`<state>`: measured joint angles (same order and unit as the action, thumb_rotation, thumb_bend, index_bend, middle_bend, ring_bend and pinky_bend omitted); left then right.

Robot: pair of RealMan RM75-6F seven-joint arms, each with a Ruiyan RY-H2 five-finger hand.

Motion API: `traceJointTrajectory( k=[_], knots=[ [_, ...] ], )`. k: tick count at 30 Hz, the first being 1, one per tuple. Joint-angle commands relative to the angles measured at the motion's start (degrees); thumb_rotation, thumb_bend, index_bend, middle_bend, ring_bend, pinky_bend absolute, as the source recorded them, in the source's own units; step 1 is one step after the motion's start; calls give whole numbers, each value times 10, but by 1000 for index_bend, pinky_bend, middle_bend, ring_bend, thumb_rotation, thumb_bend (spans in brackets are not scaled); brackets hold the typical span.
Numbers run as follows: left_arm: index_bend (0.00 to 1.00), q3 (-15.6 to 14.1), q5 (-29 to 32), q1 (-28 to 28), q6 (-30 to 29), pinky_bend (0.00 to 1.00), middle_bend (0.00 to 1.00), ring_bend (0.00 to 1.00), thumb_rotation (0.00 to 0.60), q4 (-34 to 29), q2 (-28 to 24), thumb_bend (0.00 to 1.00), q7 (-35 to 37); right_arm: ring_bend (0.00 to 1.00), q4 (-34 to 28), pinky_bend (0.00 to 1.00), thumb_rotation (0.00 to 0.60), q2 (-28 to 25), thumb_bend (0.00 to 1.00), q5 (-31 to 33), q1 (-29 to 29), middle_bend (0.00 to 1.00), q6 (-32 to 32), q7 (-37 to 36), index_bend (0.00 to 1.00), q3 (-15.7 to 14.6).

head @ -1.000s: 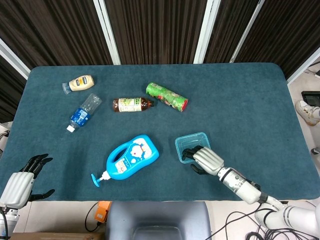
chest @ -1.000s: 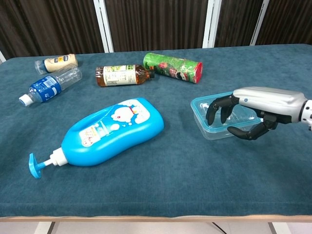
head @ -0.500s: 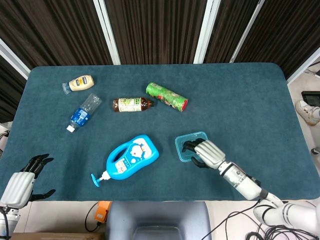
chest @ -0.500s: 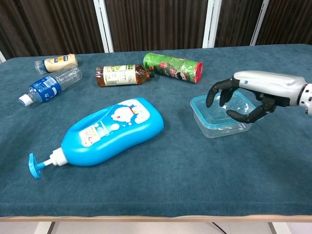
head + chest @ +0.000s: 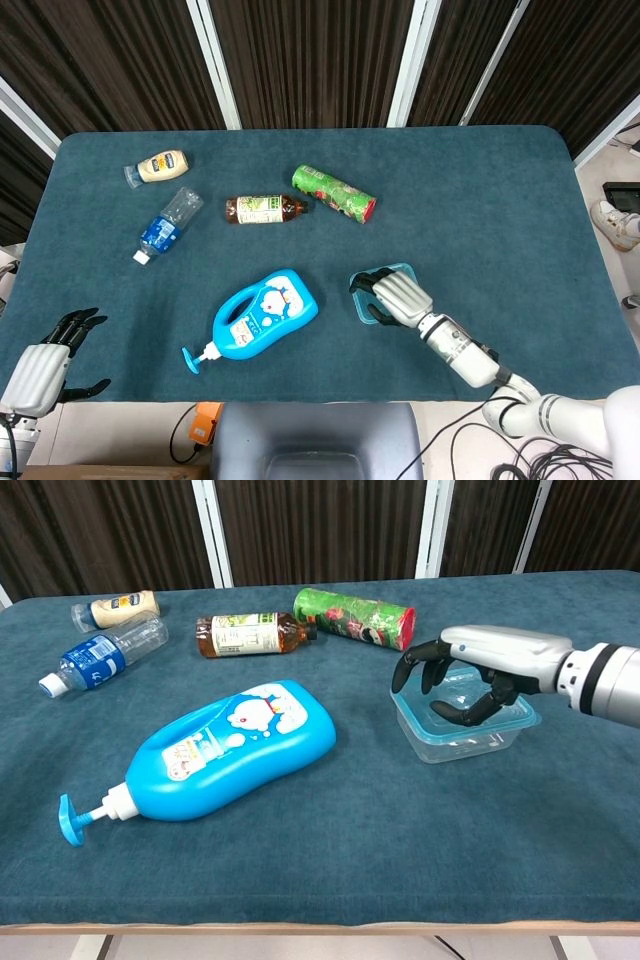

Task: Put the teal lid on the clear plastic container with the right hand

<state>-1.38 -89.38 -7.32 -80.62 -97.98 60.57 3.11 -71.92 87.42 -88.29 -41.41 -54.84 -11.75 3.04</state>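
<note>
A: Chest view shows my right hand (image 5: 470, 680) best. It hangs palm down over the clear plastic container (image 5: 462, 720), with the fingers curled a little but apart, and I see nothing held between them.

B: And the teal lid? Is it on?

A: The container has a teal rim (image 5: 402, 269) on top, and through it I see clear plastic. I judge the lid already sits on the container, but I cannot tell if it is pressed down fully on every side. So what is left, I think, is only to confirm the seat and take the hand away.

B: Where does the container stand?

A: On the blue table cloth (image 5: 480, 200), on my right side and near the front edge, well apart from the big blue pump bottle (image 5: 262, 312). It stands upright, opening upward. Head view shows its long axis running left to right, slightly turned.

B: Your other hand?

A: My left hand (image 5: 40, 365) is at the front left corner, fingers spread, holding nothing.
</note>
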Motion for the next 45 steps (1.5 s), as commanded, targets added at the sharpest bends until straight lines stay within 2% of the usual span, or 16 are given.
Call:
traceJointTrajectory(
  k=[1,9,33,41,45],
  knots=[
    [200,0,0,0,0,392,97,103,600,0,0,335,0,386,6,407,600,7,649,7,-3,379,8,8,443,2],
    [200,0,0,0,0,392,98,103,600,-1,0,336,0,386,21,407,600,26,650,15,-8,379,11,8,443,8],
    [200,0,0,1,-1,392,98,103,600,-1,-1,336,1,386,53,407,600,30,649,-4,6,379,6,-35,440,-25],
    [200,0,-1,1,-3,393,98,103,600,0,0,336,-1,384,46,405,600,18,649,-14,15,379,-29,-43,437,-20],
    [201,0,-2,1,-3,392,97,103,600,-1,0,336,-3,346,23,359,600,-4,649,-20,26,373,-61,-35,411,-16]
  ],
)
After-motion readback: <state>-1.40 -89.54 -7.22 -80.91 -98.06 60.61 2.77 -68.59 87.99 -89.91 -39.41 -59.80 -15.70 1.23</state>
